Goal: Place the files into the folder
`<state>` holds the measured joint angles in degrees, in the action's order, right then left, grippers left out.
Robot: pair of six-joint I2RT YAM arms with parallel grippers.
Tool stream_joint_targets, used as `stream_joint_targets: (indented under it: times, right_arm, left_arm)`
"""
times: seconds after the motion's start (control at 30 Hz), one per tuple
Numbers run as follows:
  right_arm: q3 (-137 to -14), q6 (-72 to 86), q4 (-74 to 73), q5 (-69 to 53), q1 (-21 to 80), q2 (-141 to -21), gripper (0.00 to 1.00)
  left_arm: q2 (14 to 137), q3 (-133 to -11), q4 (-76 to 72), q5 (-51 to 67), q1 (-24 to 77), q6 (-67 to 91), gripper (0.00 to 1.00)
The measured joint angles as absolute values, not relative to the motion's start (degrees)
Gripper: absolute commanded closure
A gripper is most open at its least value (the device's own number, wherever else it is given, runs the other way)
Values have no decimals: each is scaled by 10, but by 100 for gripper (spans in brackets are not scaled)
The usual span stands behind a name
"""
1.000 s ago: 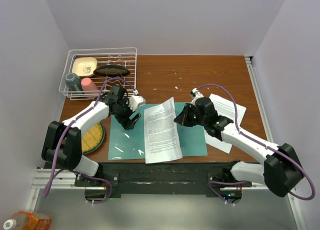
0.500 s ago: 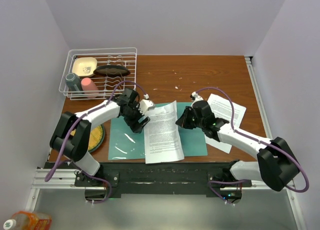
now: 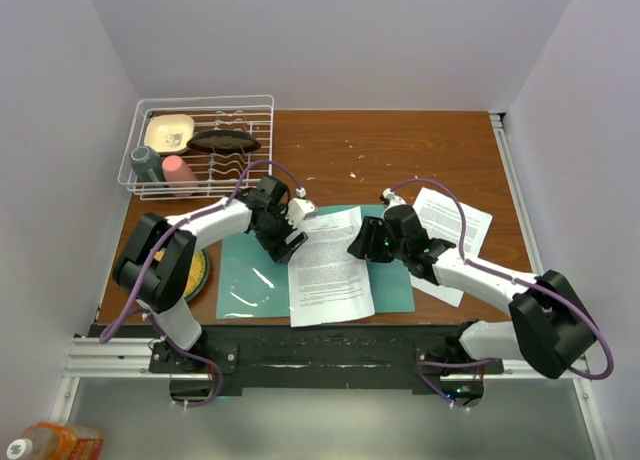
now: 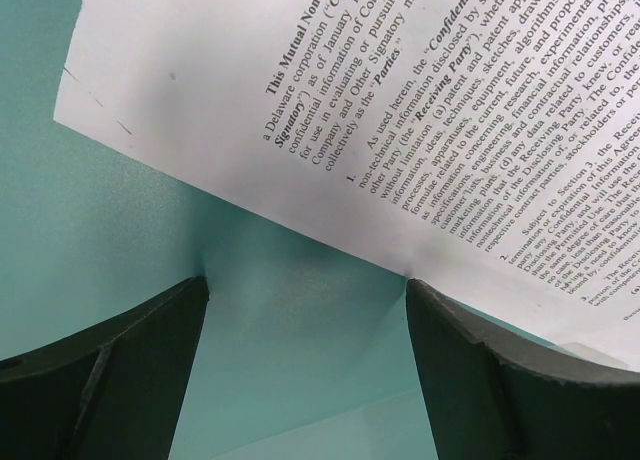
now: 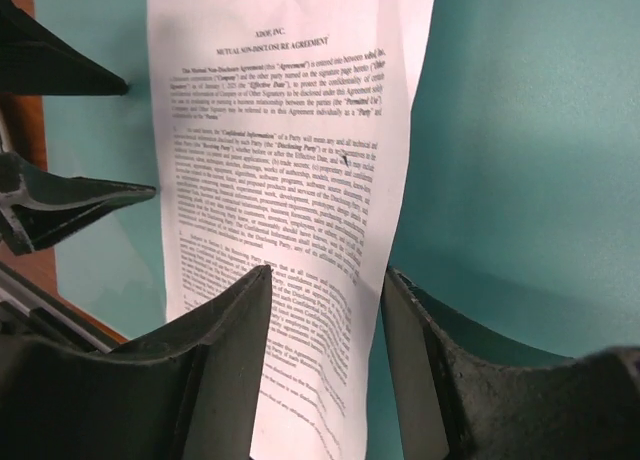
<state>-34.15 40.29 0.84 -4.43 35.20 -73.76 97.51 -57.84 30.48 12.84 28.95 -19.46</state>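
The teal folder point(image 3: 245, 280) lies open and flat near the table's front edge. One printed file sheet point(image 3: 328, 270) lies across its middle. My left gripper point(image 3: 292, 242) is open and low on the folder point(image 4: 120, 230), with one fingertip at the sheet's point(image 4: 300, 100) top left edge. My right gripper point(image 3: 360, 245) is open and straddles the sheet's right edge point(image 5: 280, 160), one finger over the paper and one over the folder point(image 5: 520, 160). More file sheets point(image 3: 458, 225) lie on the wood to the right of the folder, partly under my right arm.
A white wire dish rack point(image 3: 200, 145) with two cups, a bowl and a dark dish stands at the back left. A yellow woven mat point(image 3: 190, 275) lies under my left arm. Pale specks point(image 3: 350, 150) dot the wood behind the folder.
My left gripper has moved right across the folder to the sheet's left edge. The sheet's raised top has come down flatter. My right gripper has shifted lower.
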Motion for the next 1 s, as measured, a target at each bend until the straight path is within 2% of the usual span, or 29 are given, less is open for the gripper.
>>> stream_joint_targets:
  times: [0.33, 0.5, 0.8, 1.0]
  right_arm:
    - [-274, 413, 32, -77, 352, -731, 75]
    - [-250, 425, 41, -92, 352, -707, 100]
    - [-249, 437, 107, -96, 352, -655, 100]
    - [-249, 437, 132, -96, 352, -668, 100]
  left_arm:
    - [975, -578, 304, 125, 290, -191, 15]
    - [975, -579, 305, 125, 290, -191, 15]
    - [946, -629, 381, 156, 279, -210, 4]
    - [862, -650, 420, 164, 165, -268, 4]
